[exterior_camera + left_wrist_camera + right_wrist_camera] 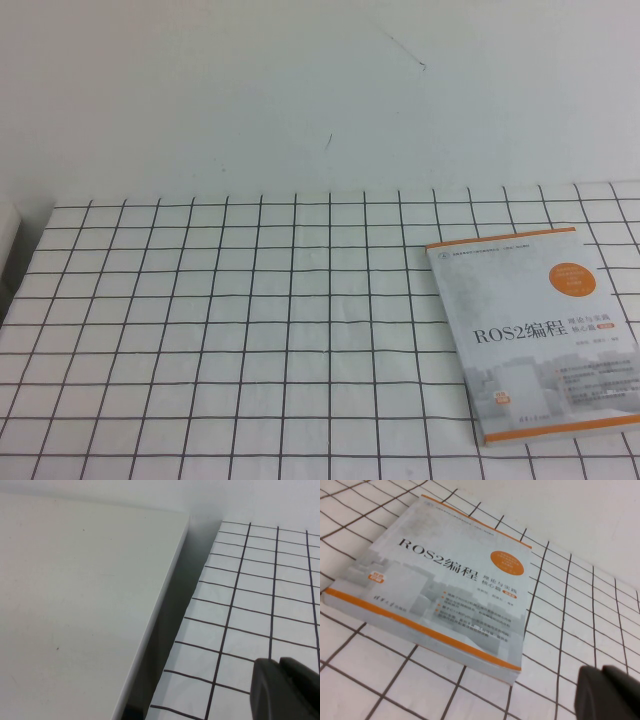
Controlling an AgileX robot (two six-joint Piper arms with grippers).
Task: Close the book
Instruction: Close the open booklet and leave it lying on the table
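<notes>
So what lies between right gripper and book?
Only bare checked cloth between right gripper and book, in the right wrist view; left gripper hovers by the cloth's edge.

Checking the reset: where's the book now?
In the high view the book lies closed, cover up, on the checked cloth at the robot's right. The right gripper hovers near it; the left gripper is by the cloth's left edge.

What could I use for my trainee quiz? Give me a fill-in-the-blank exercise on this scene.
1. The book lies ____, cover up.
2. In the high view it sits on the ____ side of the cloth.
3. The cloth is white with ____ grid lines.
4. The left gripper hovers over the cloth; the right gripper hovers near the ____.
Missing words: closed; right; black; book.
</notes>
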